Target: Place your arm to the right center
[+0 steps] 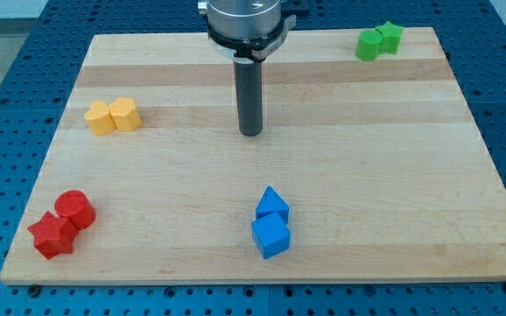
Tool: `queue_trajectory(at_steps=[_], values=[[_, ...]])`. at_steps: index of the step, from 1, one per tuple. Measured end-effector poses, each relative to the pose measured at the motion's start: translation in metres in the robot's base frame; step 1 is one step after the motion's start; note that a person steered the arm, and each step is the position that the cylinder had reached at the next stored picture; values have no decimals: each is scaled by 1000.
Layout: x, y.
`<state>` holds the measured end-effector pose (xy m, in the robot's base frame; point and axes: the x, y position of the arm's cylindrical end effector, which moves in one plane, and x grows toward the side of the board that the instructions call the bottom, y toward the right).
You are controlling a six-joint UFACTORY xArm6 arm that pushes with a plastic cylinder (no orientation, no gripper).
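Observation:
My tip rests on the wooden board near its middle, slightly towards the view's top. Two blue blocks lie below it: a blue triangular block touching a blue cube. Two yellow blocks sit at the view's left: a yellow heart-like block beside a yellow pentagon-like block. A red cylinder and a red star block sit at the bottom left. Two green blocks sit at the top right.
The board lies on a blue perforated table. The arm's metal flange hangs over the board's top edge, above the rod.

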<state>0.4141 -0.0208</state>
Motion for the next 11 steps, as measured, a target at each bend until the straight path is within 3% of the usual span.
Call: queue_trajectory(at_steps=[2, 7, 11], values=[[0, 49], [-4, 247], [-4, 300]])
